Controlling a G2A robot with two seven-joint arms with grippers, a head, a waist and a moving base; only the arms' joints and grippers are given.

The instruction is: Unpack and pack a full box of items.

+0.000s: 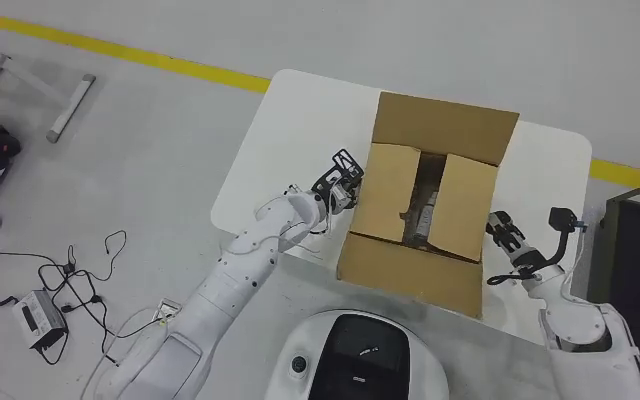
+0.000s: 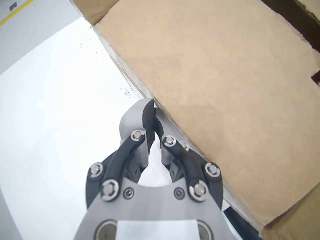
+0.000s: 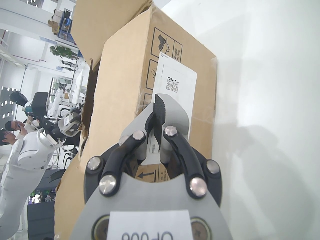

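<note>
A brown cardboard box point(image 1: 392, 190) stands in the middle of the white table point(image 1: 285, 120). Its far and near flaps hang outward. The two side flaps lie folded inward, and the dark gap between them shows packed items point(image 1: 425, 208). My left gripper point(image 1: 347, 170) is shut and empty, its tips point(image 2: 153, 106) right at the box's left top edge beside the side flap point(image 2: 212, 76). My right gripper point(image 1: 497, 226) is also shut and empty. It is held close to the box's right wall point(image 3: 140, 76), in front of a white label point(image 3: 177, 81).
The table has bare room left of the box and right of it. A dark cabinet point(image 1: 622, 235) stands off the table's right edge. Cables and a power brick point(image 1: 40, 318) lie on the floor at the left.
</note>
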